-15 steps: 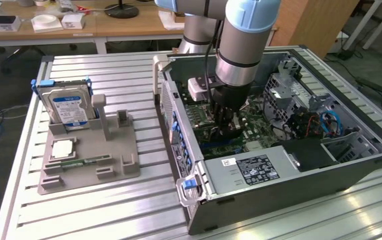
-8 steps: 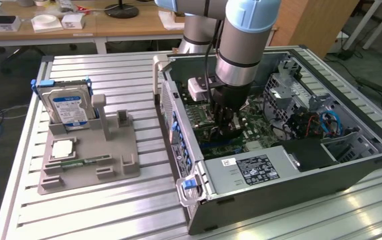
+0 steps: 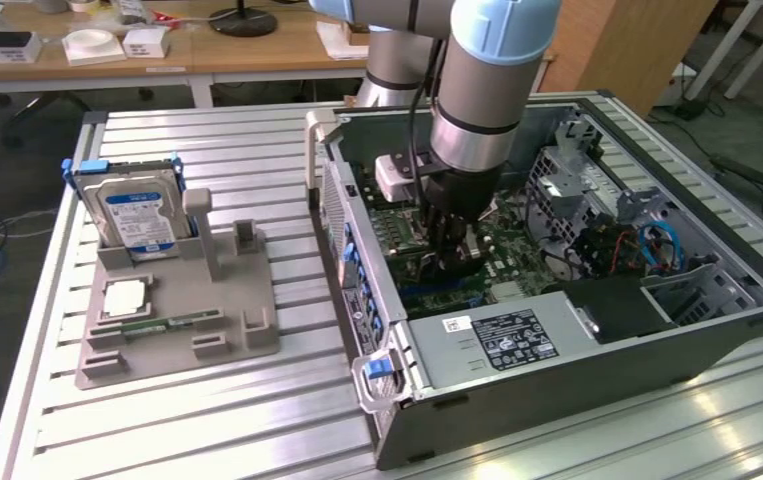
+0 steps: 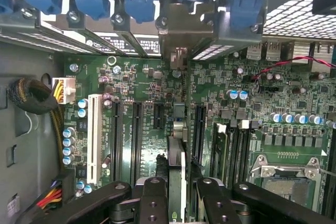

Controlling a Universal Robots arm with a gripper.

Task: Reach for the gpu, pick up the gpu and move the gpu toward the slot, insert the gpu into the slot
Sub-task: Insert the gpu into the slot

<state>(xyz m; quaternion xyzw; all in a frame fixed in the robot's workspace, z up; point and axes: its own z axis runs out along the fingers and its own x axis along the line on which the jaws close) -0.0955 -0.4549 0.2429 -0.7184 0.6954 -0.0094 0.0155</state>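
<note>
Gripper (image 4: 178, 200) sits low inside the open computer case (image 3: 555, 360), jaws partly closed and clamped on the gpu (image 4: 177, 153). Card stands edge-on over the motherboard (image 4: 273, 82), bracket end toward the case's rear wall, between long black expansion slots (image 4: 136, 135). Seating cannot be told.

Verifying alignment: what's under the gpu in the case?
Green motherboard with black expansion slots either side of the gpu, held edge-on in the gripper. Anything straight beneath the card is covered.
</note>
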